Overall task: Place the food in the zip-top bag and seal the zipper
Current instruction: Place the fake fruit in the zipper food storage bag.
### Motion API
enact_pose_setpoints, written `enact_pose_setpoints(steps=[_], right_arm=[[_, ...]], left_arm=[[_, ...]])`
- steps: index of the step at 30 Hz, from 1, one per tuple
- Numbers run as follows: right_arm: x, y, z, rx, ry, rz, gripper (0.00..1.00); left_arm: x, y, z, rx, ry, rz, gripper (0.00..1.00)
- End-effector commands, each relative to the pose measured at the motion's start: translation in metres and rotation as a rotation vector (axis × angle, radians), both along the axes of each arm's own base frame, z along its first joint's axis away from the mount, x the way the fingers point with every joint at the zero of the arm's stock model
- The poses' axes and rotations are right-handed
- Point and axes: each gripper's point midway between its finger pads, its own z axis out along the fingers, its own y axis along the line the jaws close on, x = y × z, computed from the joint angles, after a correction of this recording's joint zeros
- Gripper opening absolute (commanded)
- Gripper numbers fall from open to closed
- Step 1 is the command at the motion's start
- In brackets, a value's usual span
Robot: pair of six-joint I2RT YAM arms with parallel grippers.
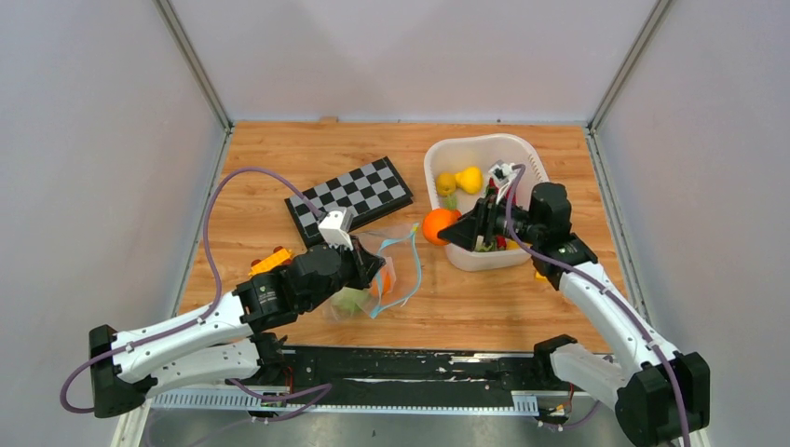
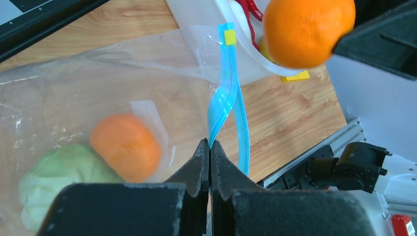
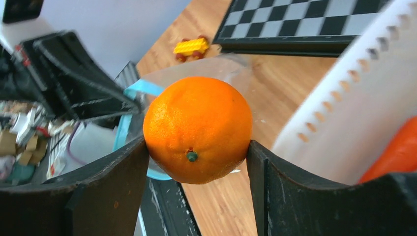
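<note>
left fingers (image 2: 196,169) are pressed together on the teal zipper (image 2: 227,101) of the zip-top bag (image 2: 74,83). inside the bag, left of these fingers, lie an orange fruit (image 2: 125,145) and a green cabbage (image 2: 59,177). right fingers (image 3: 115,187) pinch a second orange (image 3: 196,129) from both sides, over the wooden surface (image 3: 285,83), beside the white basket (image 3: 354,88). beyond it lie a chessboard (image 3: 305,19) and a yellow toy car (image 3: 191,46).

A vivid orange (image 3: 196,130) shows just outside the white basket (image 1: 484,260), with yellow fruit (image 1: 469,179) inside it. Left of the basket lies a clear bag (image 2: 123,64) with a teal-blue zipper (image 2: 227,98), holding a pale green cabbage (image 2: 59,177). Farther left are a black-and-white checked board (image 1: 359,194) and a yellow car (image 1: 271,260).
</note>
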Motion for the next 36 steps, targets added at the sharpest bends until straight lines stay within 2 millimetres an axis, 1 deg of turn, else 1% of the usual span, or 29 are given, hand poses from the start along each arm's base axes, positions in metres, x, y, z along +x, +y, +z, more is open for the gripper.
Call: enact_pose_setpoints(steps=[1,5,7,10,15,20,24,30,33,36], right_arm=[[-0.037,0.028,0.016,0.006,-0.108,0.230,0.58],[-0.062,0.047,0.019,-0.027,-0.163,0.347,0.58],[-0.070,0.055,0.018,-0.043,-0.174,0.381,0.58],[-0.074,0.060,0.014,-0.073,-0.177,0.388,0.58],[-0.066,0.064,-0.005,-0.170,-0.141,0.331,0.58],[-0.058,0.073,-0.011,-0.251,-0.173,0.265,0.59],[-0.045,0.077,-0.006,-0.282,-0.232,0.162,0.59],[-0.037,0.085,-0.003,-0.340,-0.331,0.054,0.61],[-0.037,0.091,0.004,-0.355,-0.401,0.035,0.62],[-0.041,0.101,0.011,-0.339,-0.453,0.046,0.63]], left_arm=[[0.004,-0.003,0.014,-0.042,-0.027,0.009,0.00],[0.004,-0.001,0.013,-0.039,-0.029,0.017,0.00],[0.004,-0.001,0.014,-0.039,-0.030,0.015,0.00],[0.004,-0.001,0.014,-0.040,-0.029,0.012,0.00],[0.003,-0.003,0.018,-0.047,-0.031,0.006,0.00],[0.002,-0.003,0.026,-0.066,-0.038,-0.002,0.00],[0.001,-0.002,0.036,-0.087,-0.046,-0.004,0.00],[-0.002,0.000,0.050,-0.119,-0.059,-0.011,0.00],[-0.002,0.001,0.054,-0.127,-0.061,-0.007,0.00],[-0.002,0.001,0.057,-0.137,-0.060,-0.007,0.00]])
